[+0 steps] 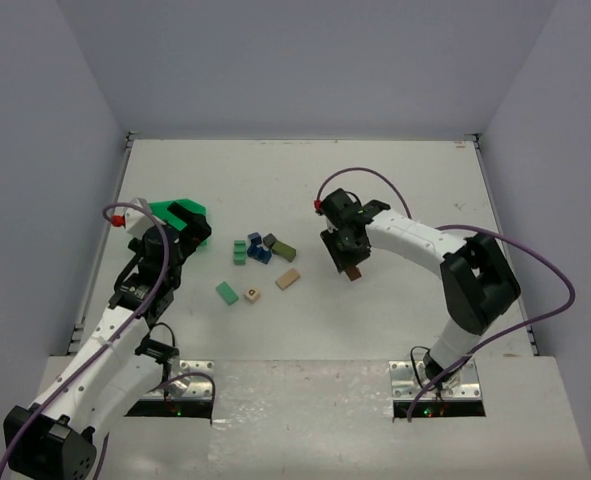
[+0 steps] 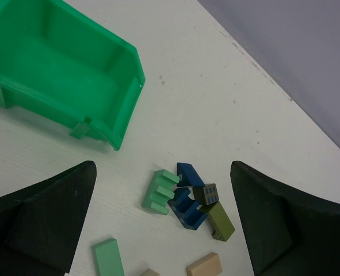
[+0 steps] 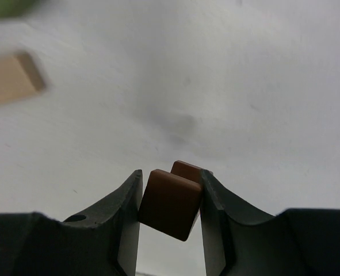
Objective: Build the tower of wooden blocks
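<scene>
No tower stands; the wooden blocks lie loose on the white table. A cluster holds a green notched block, a blue wedge, a blue notched block, a small dotted cube and an olive block. A green flat bar and a tan block lie nearer. My left gripper is open and empty left of the cluster. My right gripper is shut on a brown block just above the table, right of the tan block.
A green plastic bin lies at the left beside my left gripper; it shows empty in the left wrist view. A small tan cube sits next to the green bar. Grey walls close the table's sides.
</scene>
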Robot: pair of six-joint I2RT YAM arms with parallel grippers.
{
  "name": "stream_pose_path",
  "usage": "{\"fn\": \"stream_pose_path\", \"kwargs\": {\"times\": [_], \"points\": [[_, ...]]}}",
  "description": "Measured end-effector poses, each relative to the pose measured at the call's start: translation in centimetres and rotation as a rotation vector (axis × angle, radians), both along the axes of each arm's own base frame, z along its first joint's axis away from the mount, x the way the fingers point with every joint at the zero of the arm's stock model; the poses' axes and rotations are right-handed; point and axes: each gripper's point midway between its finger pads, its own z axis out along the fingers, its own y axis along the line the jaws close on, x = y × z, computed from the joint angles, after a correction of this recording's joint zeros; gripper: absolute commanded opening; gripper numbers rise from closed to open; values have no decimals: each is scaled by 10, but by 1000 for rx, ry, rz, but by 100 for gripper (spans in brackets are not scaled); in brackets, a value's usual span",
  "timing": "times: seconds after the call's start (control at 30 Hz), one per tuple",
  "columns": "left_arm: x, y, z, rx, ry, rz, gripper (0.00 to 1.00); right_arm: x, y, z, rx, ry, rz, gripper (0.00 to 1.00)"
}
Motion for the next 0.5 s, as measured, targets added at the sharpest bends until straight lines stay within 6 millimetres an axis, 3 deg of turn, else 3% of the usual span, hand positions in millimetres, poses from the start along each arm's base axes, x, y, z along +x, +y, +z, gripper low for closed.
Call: {"fn": "stream_pose_path", "kwargs": {"times": [0.07,0.2,0.33,0.5], "points": [[0,0,-2,3,7,-1,100,-22,-29,-15,-71,88,19,6],[2,-1,-6,8,21,-2,100,-60,-60,-28,-190,237,94,9],[2,-1,-9,11,32,-3,100,-66,-67,-33,-223,283,135,12],[2,-1,-10,13,37,-2,100,-62,-74,-64,-266,422,174,21]]}}
